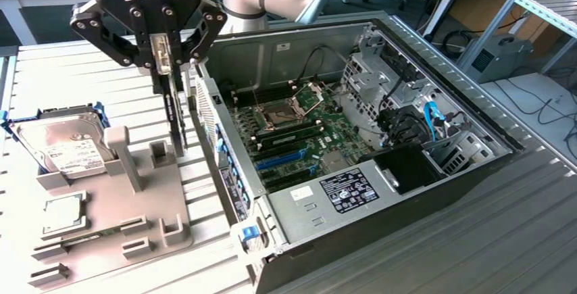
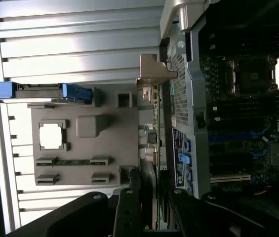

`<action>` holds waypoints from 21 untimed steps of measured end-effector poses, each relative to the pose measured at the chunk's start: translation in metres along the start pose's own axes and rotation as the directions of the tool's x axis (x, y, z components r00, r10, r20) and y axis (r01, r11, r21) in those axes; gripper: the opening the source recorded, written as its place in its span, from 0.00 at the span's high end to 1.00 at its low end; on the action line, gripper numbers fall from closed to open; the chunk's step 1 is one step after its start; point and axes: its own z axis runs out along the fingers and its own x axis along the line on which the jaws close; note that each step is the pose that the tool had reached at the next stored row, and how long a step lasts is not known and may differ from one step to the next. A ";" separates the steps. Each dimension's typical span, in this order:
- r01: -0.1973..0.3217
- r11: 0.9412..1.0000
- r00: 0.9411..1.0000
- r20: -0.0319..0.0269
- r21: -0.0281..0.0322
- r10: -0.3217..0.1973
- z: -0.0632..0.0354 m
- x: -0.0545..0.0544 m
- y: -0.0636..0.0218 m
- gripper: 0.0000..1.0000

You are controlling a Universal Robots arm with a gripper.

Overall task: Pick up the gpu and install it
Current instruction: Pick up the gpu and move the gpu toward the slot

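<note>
Gpu look: the gpu is a thin, dark card seen edge-on. Pale metal shows at its upper part between the fingers, and in the wrist view a bent pale metal tab shows at its far tip.
Gripper: the gripper is pinched narrowly on the gpu's upper long edge, with one finger on each face of the card.
Gpu place: it hangs outside the computer case, just beside the case's perforated wall with the blue clips and level with that wall's upper edge.
Grey fixture: the grey fixture lies on the slatted table beside that same wall of the case. From near to far it holds a thin memory stick in low brackets, a square silver processor chip in a recess, and a silver hard drive with a white label, leaning in a blue-edged cradle at the fixture's corner farthest from the case.
Computer case: it lies open-side up. From near to far inside are a power supply with a label, blue slots on the motherboard, and an open processor socket.
Gpu axis: the long axis is level, with one end near and the end with the bent metal tab far. The thin edge faces the exterior camera and the flat faces run parallel to the case's perforated wall.
</note>
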 end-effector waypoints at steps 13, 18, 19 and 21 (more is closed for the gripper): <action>0.000 1.000 1.000 0.000 0.001 0.000 0.0002 -0.022 0.0022 0.74; 0.000 1.000 1.000 0.000 0.001 0.000 0.0003 -0.029 0.0029 0.74; 0.000 1.000 1.000 0.000 0.001 0.000 0.0003 -0.031 0.0030 0.74; 0.000 1.000 1.000 0.000 0.001 0.000 0.0003 -0.034 0.0033 0.74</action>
